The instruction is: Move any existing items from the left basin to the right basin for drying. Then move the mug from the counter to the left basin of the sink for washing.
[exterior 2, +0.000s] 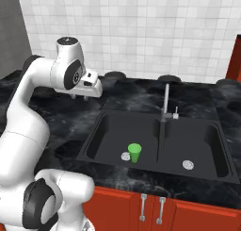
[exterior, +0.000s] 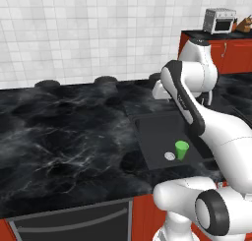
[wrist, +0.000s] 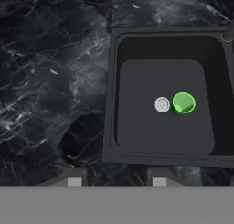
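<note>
Gripper point(exterior 2: 81, 97) — raised above the counter point(exterior: 59, 132), near the front left corner of the sink point(exterior 2: 101, 145), pointing down. Two short dark fingers point(wrist: 75, 178) rise at the bottom of the hand view, well apart with bare counter between them; jaws spread wide, holding nothing.

Green cup point(wrist: 183, 103) — small, tapered, no handle, rim wider than base. Stands upright on the floor of the left basin point(wrist: 137, 127), touching or just beside the round silver drain point(wrist: 162, 104), on the side of the drain nearer the divider. Seen also in the left base view point(exterior: 182, 150) and the right base view point(exterior 2: 135, 152). Well apart from the gripper, below it and toward the front of the basin.

Left basin — a black bowl, rectangular.

Right basin point(exterior 2: 207, 150) — black bowl beyond the central divider, with its own silver drain point(exterior 2: 188, 164).

Faucet point(exterior 2: 164, 105) — silver, upright, at the back of the sink in line with the divider.

Counter — glossy black, white-veined, on red cabinets point(exterior 2: 188, 213); white tiled wall point(exterior 2: 141, 32) behind.

Far right of the left base view — a silver toaster oven point(exterior: 220, 20) on a separate red-fronted counter.
</note>
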